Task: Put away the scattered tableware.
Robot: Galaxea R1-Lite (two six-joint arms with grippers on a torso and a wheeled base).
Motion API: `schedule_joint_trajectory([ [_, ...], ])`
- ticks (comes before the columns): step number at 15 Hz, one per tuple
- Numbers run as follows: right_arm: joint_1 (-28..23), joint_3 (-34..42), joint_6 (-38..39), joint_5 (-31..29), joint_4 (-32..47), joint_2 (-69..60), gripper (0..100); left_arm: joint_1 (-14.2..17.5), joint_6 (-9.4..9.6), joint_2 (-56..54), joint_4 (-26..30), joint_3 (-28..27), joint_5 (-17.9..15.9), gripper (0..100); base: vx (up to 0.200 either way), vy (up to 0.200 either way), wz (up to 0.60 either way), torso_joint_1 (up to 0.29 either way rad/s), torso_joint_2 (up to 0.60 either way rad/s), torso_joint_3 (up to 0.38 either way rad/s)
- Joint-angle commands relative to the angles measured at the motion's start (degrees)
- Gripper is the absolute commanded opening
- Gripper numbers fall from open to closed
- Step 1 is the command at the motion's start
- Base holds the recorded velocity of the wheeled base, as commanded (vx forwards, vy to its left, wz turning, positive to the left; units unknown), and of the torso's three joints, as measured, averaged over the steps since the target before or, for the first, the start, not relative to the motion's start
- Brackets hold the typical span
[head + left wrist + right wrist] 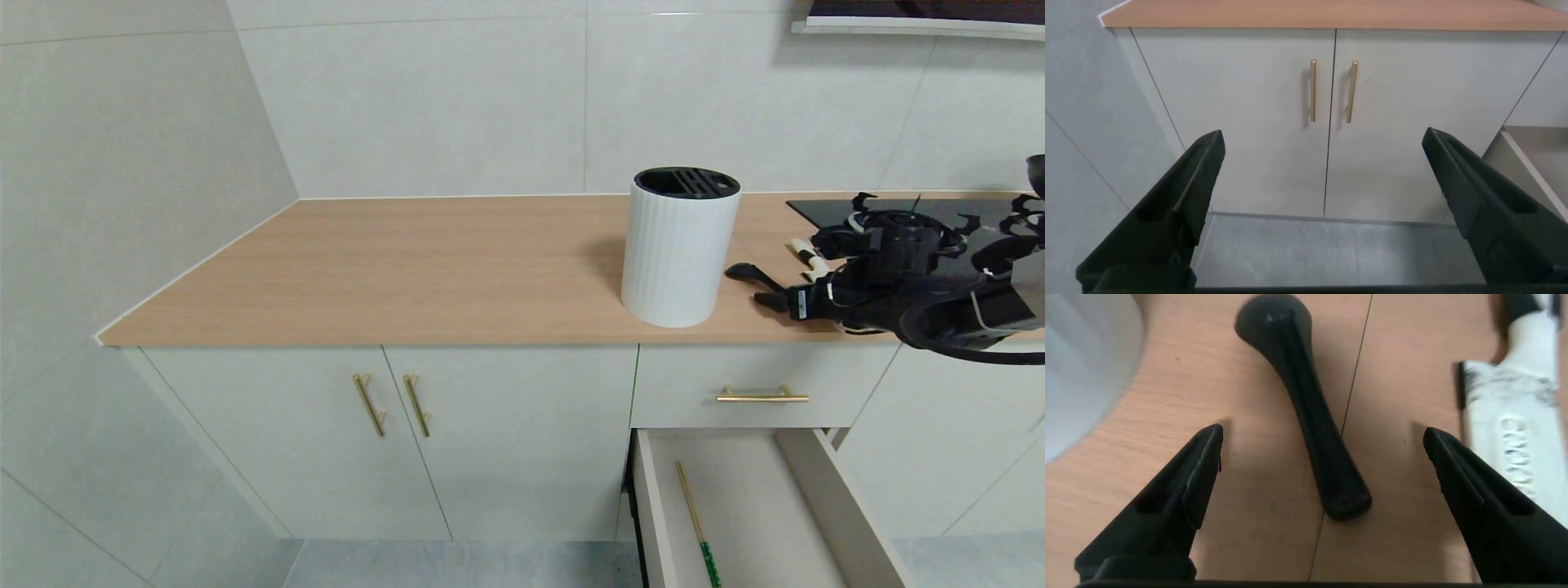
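Note:
A black spoon point(744, 273) point(1305, 416) lies on the wooden counter point(424, 269), just right of a white ribbed utensil holder point(680, 255) point(1082, 363) with a black slotted top. My right gripper point(775, 294) point(1323, 441) is low over the spoon's handle, open, one finger on each side of it and not touching it. A white-handled knife point(808, 257) point(1515, 400) lies just beyond the spoon. A green-tipped chopstick point(698, 523) rests in the open drawer point(824, 498) below. My left gripper point(1323, 143) hangs open, holding nothing, in front of the cabinet doors point(1331, 90).
A black cooktop point(898, 211) with burner grates fills the counter's far right. A shut drawer with a gold handle point(762, 397) sits above the open one. The tiled wall closes the back and the left. The counter left of the holder is bare.

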Motion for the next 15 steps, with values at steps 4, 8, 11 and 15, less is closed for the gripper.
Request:
schedule_joint_trajectory([
  [4, -0.1, -1.4, 0.8, 0.1, -0.1, 1.4, 100, 0.0, -0.02, 0.0, 0.0, 0.0, 0.0, 100, 0.0, 0.0, 0.0, 0.0, 0.0, 0.0],
  [8, -0.1, -1.6, 1.0, 0.1, -0.1, 1.5, 0, 0.0, -0.02, 0.0, 0.0, 0.0, 0.0, 100, 0.0, 0.0, 0.0, 0.0, 0.0, 0.0],
  [11, -0.1, -1.6, 1.4, 0.2, -0.1, 1.4, 0, -0.1, -0.02, 0.0, 0.0, 0.0, 0.0, 100, 0.0, 0.0, 0.0, 0.0, 0.0, 0.0],
  [15, 0.0, -1.2, 1.5, 0.3, 0.3, 0.6, 0, 0.0, -0.02, 0.0, 0.0, 0.0, 0.0, 100, 0.0, 0.0, 0.0, 0.0, 0.0, 0.0],
])
